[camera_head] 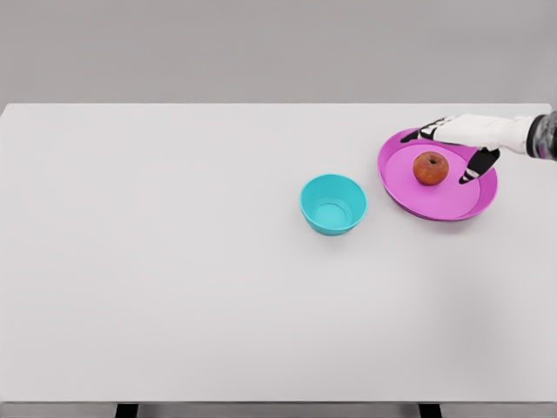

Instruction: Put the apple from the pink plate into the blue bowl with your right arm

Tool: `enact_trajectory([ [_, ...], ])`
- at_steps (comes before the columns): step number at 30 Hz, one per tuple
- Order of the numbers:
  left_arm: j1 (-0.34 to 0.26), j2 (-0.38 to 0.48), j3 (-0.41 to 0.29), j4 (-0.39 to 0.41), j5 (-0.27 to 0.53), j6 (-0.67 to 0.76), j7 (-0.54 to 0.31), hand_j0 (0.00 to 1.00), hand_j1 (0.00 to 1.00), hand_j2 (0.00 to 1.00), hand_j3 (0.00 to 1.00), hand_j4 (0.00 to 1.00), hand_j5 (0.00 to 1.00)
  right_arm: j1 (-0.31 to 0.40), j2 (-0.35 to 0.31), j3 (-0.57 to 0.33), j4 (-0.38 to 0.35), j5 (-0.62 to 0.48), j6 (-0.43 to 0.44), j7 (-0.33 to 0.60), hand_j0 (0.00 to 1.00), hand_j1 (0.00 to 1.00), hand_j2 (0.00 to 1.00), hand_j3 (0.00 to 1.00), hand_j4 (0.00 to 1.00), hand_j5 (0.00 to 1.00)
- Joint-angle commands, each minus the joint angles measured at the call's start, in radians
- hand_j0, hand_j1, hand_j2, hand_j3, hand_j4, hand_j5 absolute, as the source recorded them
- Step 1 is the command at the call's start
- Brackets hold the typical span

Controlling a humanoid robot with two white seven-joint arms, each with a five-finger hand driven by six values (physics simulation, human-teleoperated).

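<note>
A red-brown apple (431, 168) sits upright near the middle of the pink plate (409, 193) at the right of the table. My right hand (446, 148) reaches in from the right edge and hovers over the plate's far side. Its fingers (424, 132) are spread behind the apple and its thumb (477, 166) points down on the apple's right. Nothing is held. The blue bowl (333, 204) stands empty to the left of the plate, close to it. The left arm is out of view.
The white table (174, 261) fills the view, with its far edge just behind the plate and its front edge near the bottom of the picture.
</note>
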Motion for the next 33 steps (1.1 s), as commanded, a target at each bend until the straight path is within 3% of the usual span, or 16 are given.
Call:
enact_trajectory([
  [1,0.0,0.0,0.0,0.0,0.0,0.0,0.0,1.0,1.0,1.0,1.0,1.0,1.0,0.0,0.013,0.003,0.03,-0.005,0.003,0.0,1.0,1.0,1.0,1.0,1.0,1.0],
  [9,0.0,0.0,0.0,0.0,0.0,0.0,0.0,1.0,1.0,1.0,1.0,1.0,1.0,-0.002,0.036,0.029,0.082,-0.005,0.003,0.0,1.0,1.0,1.0,1.0,1.0,1.0],
  [14,0.0,0.0,0.0,0.0,0.0,0.0,0.0,1.0,1.0,1.0,1.0,1.0,1.0,-0.038,0.062,0.061,0.125,-0.005,0.003,0.0,1.0,1.0,1.0,1.0,1.0,1.0],
  [33,0.0,0.0,0.0,0.0,0.0,0.0,0.0,1.0,1.0,1.0,1.0,1.0,1.0,-0.057,0.103,0.078,0.206,-0.003,0.003,0.0,1.0,1.0,1.0,1.0,1.0,1.0],
])
